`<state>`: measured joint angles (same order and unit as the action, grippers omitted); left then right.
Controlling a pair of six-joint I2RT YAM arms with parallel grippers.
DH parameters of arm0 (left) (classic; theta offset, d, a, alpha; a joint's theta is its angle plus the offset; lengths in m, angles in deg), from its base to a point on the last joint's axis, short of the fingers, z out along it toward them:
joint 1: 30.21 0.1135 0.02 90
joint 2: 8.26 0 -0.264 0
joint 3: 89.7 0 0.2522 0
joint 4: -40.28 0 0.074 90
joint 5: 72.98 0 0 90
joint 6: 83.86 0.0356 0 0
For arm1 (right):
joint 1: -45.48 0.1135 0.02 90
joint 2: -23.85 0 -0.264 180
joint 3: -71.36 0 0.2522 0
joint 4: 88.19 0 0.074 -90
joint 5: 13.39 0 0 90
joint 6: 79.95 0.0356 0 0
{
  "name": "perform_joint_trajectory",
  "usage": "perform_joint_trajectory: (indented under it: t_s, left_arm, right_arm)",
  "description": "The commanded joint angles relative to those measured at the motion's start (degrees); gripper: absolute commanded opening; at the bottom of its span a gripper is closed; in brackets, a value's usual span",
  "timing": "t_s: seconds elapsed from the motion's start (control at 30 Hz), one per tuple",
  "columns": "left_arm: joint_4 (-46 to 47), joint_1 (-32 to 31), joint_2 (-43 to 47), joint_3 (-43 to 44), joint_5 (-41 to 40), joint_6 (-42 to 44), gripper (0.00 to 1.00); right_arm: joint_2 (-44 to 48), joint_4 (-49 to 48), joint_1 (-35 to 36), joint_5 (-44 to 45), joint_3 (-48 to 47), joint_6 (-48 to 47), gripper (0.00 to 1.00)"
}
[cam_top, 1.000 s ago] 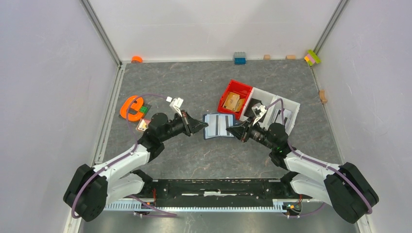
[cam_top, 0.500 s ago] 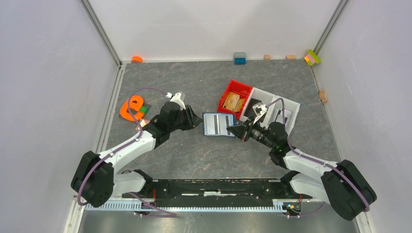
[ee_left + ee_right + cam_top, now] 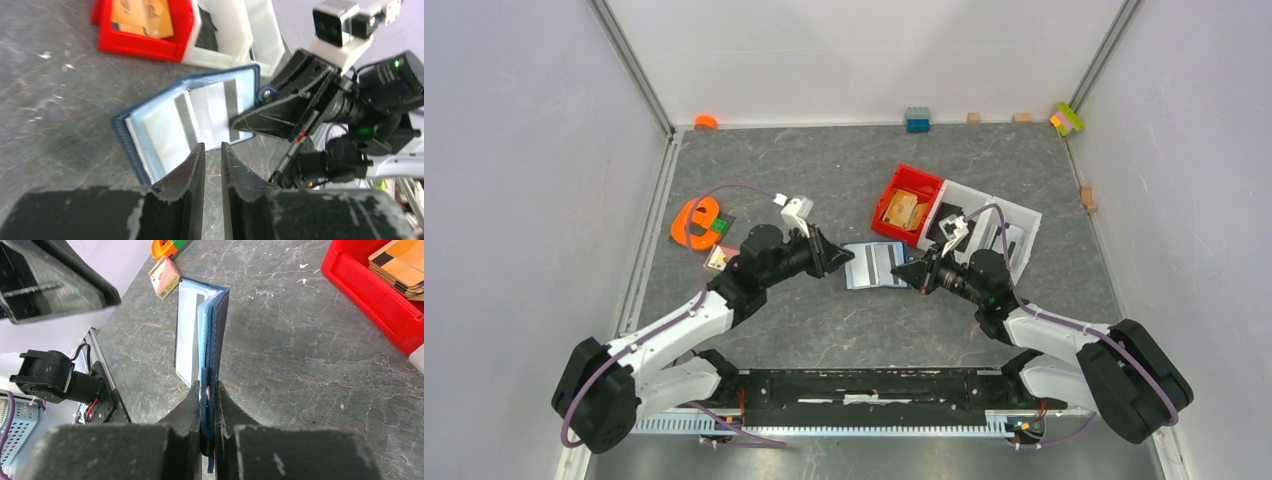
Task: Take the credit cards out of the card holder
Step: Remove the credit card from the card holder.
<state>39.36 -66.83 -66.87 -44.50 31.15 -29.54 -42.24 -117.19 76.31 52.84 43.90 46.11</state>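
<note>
The navy card holder (image 3: 876, 265) lies open between the arms, its light blue pockets showing. It also shows in the left wrist view (image 3: 192, 117) and, edge-on, in the right wrist view (image 3: 202, 325). My right gripper (image 3: 911, 272) is shut on its right edge by the snap tab (image 3: 206, 390). My left gripper (image 3: 842, 258) is at its left edge, jaws nearly together with only a thin slit, nothing between them (image 3: 212, 148). A small pinkish box (image 3: 718, 258) lies on the table left of the left arm and shows in the right wrist view (image 3: 164, 277).
A red tray (image 3: 921, 178) with tan-orange cards and a white tray (image 3: 1024, 215) stand just behind the right gripper. An orange piece (image 3: 692, 222) with a green bit lies at the left. Small blocks line the back wall (image 3: 916, 119).
My left gripper lifted back from the card holder's left edge, then came down to it again. The right gripper kept its hold; the holder shifted slightly.
</note>
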Motion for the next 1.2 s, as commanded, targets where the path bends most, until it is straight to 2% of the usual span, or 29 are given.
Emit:
perform_joint_trajectory:
  t_s: [0.0,0.23,0.47,0.67,0.87,1.17]
  left_arm:
    - [4.61,-2.52,-5.26,2.98,6.65,3.56,0.26]
    - [4.00,-2.67,-14.15,6.49,10.71,1.68,0.30]
    - [5.82,-1.67,-15.58,6.30,12.62,0.24,0.32]
    - [10.76,-0.56,-13.55,3.50,14.35,-1.88,0.50]
    - [18.01,-0.29,-13.24,1.48,18.09,-4.55,0.50]
    - [25.85,0.40,-17.54,1.57,24.93,-9.75,0.50]
  right_arm:
    - [0.42,-2.96,-0.24,-0.90,-2.46,0.92,0.00]
    - [0.06,-6.74,-0.35,-5.46,-2.38,5.04,0.00]
    - [-1.50,-14.19,-0.33,-11.26,-1.98,11.06,0.00]
    - [-2.07,-18.92,-0.70,-14.28,-1.83,15.05,0.00]
    - [-1.05,-22.33,-1.57,-16.11,-1.23,18.33,0.00]
    - [-0.78,-27.35,-2.70,-17.63,-0.29,21.16,0.00]
